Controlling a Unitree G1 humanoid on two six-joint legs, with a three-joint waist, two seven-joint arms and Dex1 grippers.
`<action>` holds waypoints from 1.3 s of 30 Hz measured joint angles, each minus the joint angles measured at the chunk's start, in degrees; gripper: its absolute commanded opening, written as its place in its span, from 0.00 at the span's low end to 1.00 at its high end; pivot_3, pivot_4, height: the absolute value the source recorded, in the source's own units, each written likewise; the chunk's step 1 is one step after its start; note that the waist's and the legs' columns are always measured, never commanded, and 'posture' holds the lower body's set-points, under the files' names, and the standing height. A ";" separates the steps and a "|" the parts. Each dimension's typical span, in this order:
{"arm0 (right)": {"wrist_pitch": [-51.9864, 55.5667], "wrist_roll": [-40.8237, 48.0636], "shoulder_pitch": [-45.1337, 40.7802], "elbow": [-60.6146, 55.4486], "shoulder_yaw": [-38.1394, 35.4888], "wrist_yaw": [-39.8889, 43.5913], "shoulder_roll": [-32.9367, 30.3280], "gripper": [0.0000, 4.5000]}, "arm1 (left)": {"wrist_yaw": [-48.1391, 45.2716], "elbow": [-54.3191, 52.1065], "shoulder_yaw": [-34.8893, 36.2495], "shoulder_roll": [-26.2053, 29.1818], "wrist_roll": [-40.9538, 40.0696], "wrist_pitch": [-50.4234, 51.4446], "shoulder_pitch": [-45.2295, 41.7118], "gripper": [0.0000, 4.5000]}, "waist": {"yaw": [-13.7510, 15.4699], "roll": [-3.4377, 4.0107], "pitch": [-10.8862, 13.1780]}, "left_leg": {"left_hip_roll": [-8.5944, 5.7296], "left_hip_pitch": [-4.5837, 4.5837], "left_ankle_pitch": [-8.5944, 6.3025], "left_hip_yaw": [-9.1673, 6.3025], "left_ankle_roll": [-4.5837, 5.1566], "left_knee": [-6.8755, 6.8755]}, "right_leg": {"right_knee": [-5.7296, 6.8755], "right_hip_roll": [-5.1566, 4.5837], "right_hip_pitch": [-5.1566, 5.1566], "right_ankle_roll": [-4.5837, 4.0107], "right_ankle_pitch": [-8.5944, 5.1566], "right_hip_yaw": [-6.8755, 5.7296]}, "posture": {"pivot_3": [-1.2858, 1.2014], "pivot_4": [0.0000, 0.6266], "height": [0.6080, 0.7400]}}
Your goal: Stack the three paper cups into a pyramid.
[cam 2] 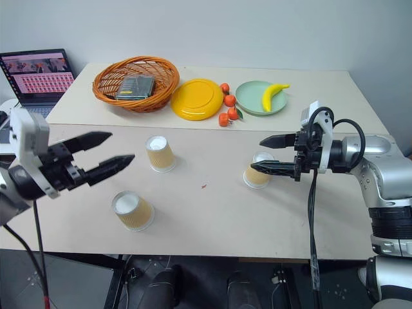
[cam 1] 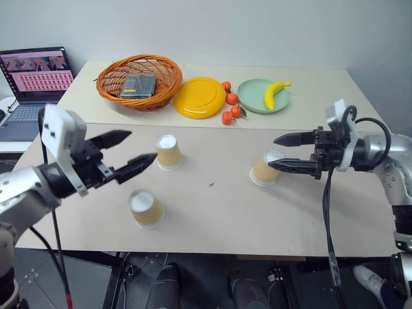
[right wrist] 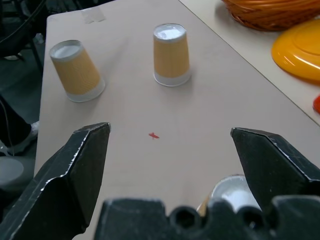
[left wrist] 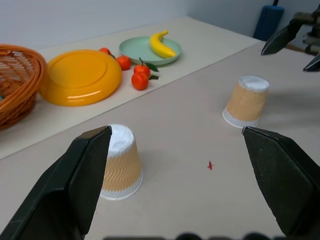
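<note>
Three tan paper cups stand upside down on the beige table [cam 1: 212, 219], white ends up. One cup [cam 1: 169, 152] is left of centre, a second [cam 1: 146, 208] is nearer the front edge, and a third [cam 1: 265, 168] is on the right. My left gripper [cam 1: 141, 145] hangs open in the air just left of the first cup, pointing toward it. My right gripper [cam 1: 273, 152] is open close over the right cup, whose white end [right wrist: 232, 192] shows low between its fingers. Neither gripper holds anything.
At the back are a wicker basket [cam 1: 140, 80] holding a dark box, a yellow plate [cam 1: 199, 97], several tangerines [cam 1: 230, 106] and a green plate [cam 1: 255, 98] with a banana [cam 1: 275, 93]. An open laptop [cam 1: 33, 80] stands at the far left.
</note>
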 measured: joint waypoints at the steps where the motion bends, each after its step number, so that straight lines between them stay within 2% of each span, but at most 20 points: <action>1: -0.05 -0.01 -0.12 -0.01 0.26 1.38 -0.41 1.00 | 0.02 -1.77 0.74 -1.86 2.05 -2.43 2.79 1.00 | -0.02 0.01 -0.01 | 0.00 0.02 0.00 0.09 0.00 0.00 | -0.08 -0.02 0.02 -0.01 0.01 0.08 | 0.52 0.24 0.94; 7: -0.28 -0.38 -0.19 0.51 1.15 5.01 -2.31 1.00 | 0.37 -7.09 -1.14 -13.20 12.96 -14.18 17.77 1.00 | -0.07 -0.01 -0.01 | -0.01 0.02 -0.01 0.10 0.00 0.03 | -0.08 -0.03 0.02 -0.02 0.01 0.10 | 0.52 0.24 0.94; 12: -0.24 -1.35 -0.94 0.48 1.38 4.45 -2.29 1.00 | 0.35 -8.24 -7.58 -19.66 19.93 -21.02 26.88 1.00 | -0.09 -0.02 -0.02 | 0.00 0.03 0.00 0.10 -0.01 0.06 | -0.05 -0.02 0.00 -0.03 0.01 0.10 | 0.52 0.24 0.94; 20: 0.01 -1.92 -4.37 0.47 1.56 3.87 -2.34 1.00 | 0.56 -6.36 -13.83 -23.26 28.10 -28.95 28.39 1.00 | -0.04 -0.03 -0.03 | -0.01 0.02 0.00 0.10 -0.01 0.10 | -0.07 -0.02 0.00 -0.03 0.01 0.10 | 0.52 0.24 0.94; 31: -1.21 -3.80 -5.01 3.13 1.54 5.09 -3.96 1.00 | 0.56 -0.21 -19.40 -24.96 33.44 -33.60 28.00 1.00 | -0.10 -0.03 -0.03 | 0.00 0.02 -0.01 0.11 -0.01 0.09 | -0.08 -0.02 -0.01 -0.02 0.01 0.11 | 0.52 0.24 0.94; 34: -1.51 -4.11 -5.01 3.25 1.54 5.11 -4.10 1.00 | 0.59 0.28 -20.07 -25.03 34.51 -34.38 28.01 0.82 | -0.13 -0.03 -0.03 | 0.00 0.02 -0.01 0.11 -0.01 0.08 | -0.07 -0.02 -0.02 -0.02 0.01 0.11 | 0.52 0.24 0.94; 37: -1.59 -4.14 -5.00 3.24 1.47 5.09 -4.35 1.00 | 0.59 0.89 -20.07 -25.07 34.58 -34.80 27.69 0.58 | -0.14 -0.03 -0.03 | 0.00 0.02 -0.01 0.11 -0.01 0.08 | -0.07 -0.02 -0.02 -0.02 0.01 0.11 | 0.52 0.24 0.94; 39: -1.59 -4.14 -4.91 3.15 1.36 4.95 -4.52 1.00 | 0.62 1.58 -20.12 -25.02 34.63 -34.80 26.66 0.58 | -0.12 -0.03 -0.03 | 0.00 0.02 0.00 0.11 -0.01 0.08 | -0.07 -0.02 -0.01 -0.02 0.01 0.11 | 0.52 0.24 0.94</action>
